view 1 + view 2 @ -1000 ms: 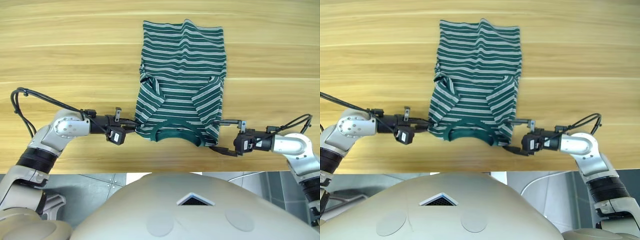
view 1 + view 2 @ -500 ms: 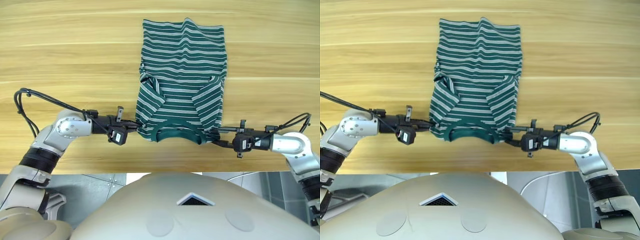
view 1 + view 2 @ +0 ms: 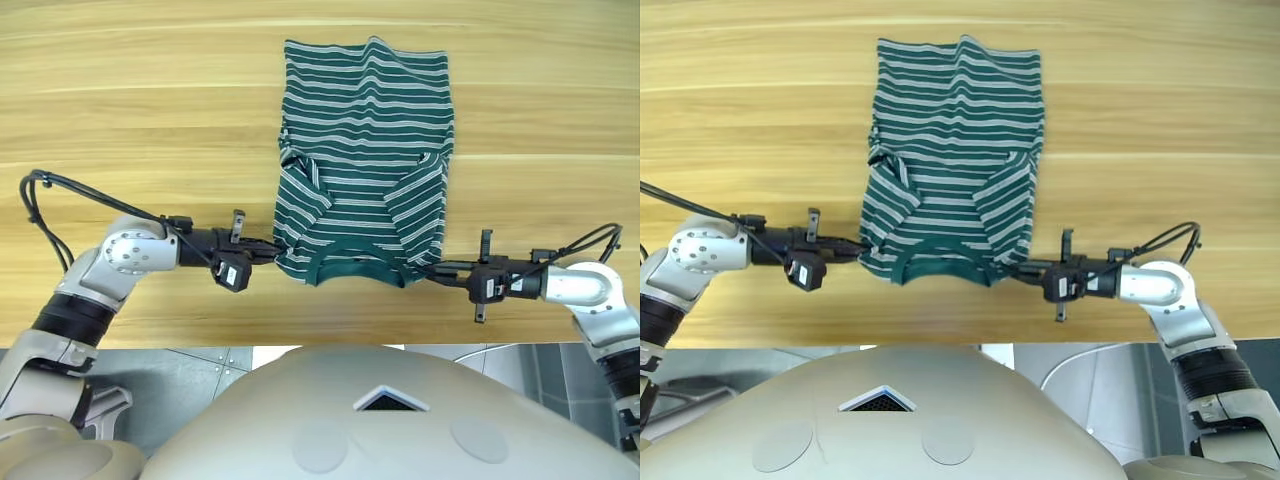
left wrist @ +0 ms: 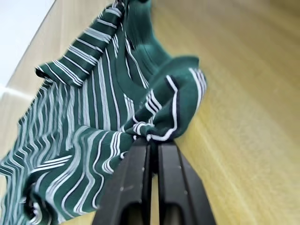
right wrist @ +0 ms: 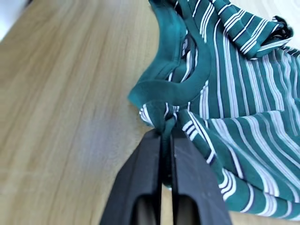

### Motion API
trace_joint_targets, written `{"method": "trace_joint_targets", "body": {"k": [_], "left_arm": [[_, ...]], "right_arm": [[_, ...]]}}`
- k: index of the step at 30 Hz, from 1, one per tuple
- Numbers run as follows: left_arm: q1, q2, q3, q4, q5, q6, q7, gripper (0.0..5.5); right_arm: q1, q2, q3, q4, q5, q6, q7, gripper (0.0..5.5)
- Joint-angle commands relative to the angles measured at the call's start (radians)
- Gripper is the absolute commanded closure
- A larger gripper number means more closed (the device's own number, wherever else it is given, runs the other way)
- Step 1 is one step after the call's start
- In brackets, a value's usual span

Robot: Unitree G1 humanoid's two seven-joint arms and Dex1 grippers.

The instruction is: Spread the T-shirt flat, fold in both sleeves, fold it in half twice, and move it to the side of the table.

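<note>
A green T-shirt with white stripes (image 3: 365, 150) lies on the wooden table (image 3: 140, 110), both sleeves folded in over the body, its collar toward the near edge. My left gripper (image 3: 272, 251) is shut on the shirt's near left shoulder corner (image 4: 161, 117). My right gripper (image 3: 432, 269) is shut on the near right shoulder corner (image 5: 164, 119) beside the collar. Both pinched corners are bunched up at the fingertips.
The table's near edge (image 3: 150, 340) runs just below both grippers. Bare wood extends to the left and to the right (image 3: 550, 120) of the shirt.
My right gripper was open at the right shoulder corner, then shut on it. The left gripper stayed at the left corner.
</note>
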State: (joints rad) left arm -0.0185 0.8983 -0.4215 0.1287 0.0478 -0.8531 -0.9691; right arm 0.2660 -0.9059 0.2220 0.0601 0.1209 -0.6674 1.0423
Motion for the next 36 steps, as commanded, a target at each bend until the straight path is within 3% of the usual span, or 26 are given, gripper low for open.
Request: {"method": "trace_joint_targets", "body": {"k": [1,10,21,26,36], "left_arm": [[0.014,0.039,0.012,-0.028,-0.05,-0.012,-0.028,5.5],[0.096,0.14,0.049,-0.113,-0.14,-0.035,-0.065,5.5],[0.229,0.273,0.12,-0.361,-0.488,-0.064,-0.139,5.5],[0.235,0.235,0.126,-0.344,-0.48,-0.048,-0.17,5.5],[-0.021,-0.038,0.164,-0.204,-0.414,0.117,-0.08,5.5]], "right_arm": [[0.036,-0.053,-0.023,-0.039,0.073,-0.051,0.053,5.45],[0.175,-0.147,-0.095,-0.166,0.29,-0.135,0.156,5.45],[0.272,-0.168,-0.2,-0.262,0.485,-0.151,0.285,5.45],[0.27,-0.146,-0.22,-0.26,0.494,-0.138,0.303,5.45],[-0.009,0.027,-0.267,-0.129,0.468,0.024,0.16,5.45]]}}
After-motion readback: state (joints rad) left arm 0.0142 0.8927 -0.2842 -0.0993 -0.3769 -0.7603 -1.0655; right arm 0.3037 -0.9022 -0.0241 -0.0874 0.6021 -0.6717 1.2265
